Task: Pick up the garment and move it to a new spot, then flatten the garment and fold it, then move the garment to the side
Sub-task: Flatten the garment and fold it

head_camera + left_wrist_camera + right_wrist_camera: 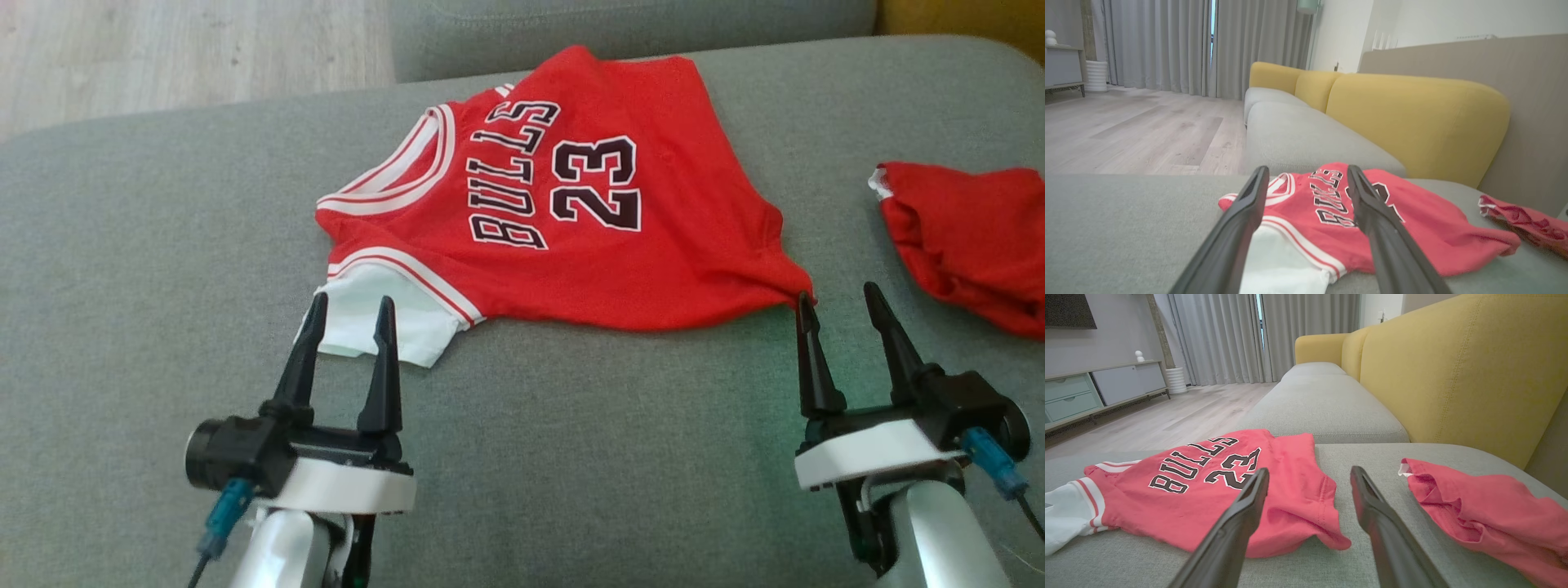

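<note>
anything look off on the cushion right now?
Jersey isn't flat: its hem corner by the right gripper is bunched into a raised fold, and white fabric pokes out under the armhole. A second red garment lies crumpled to the right, apart from it.

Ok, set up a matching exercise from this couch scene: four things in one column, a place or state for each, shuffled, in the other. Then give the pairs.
Things
1. jersey
2. other red garment
3. left gripper
4. right gripper

Places and states
A. open, at the jersey's red bottom corner
B. crumpled at the right of the cushion
C. open, at the white sleeve
D. lying lettering up in the middle of the cushion

Pairs: 1-D, 2-B, 3-C, 4-A
</note>
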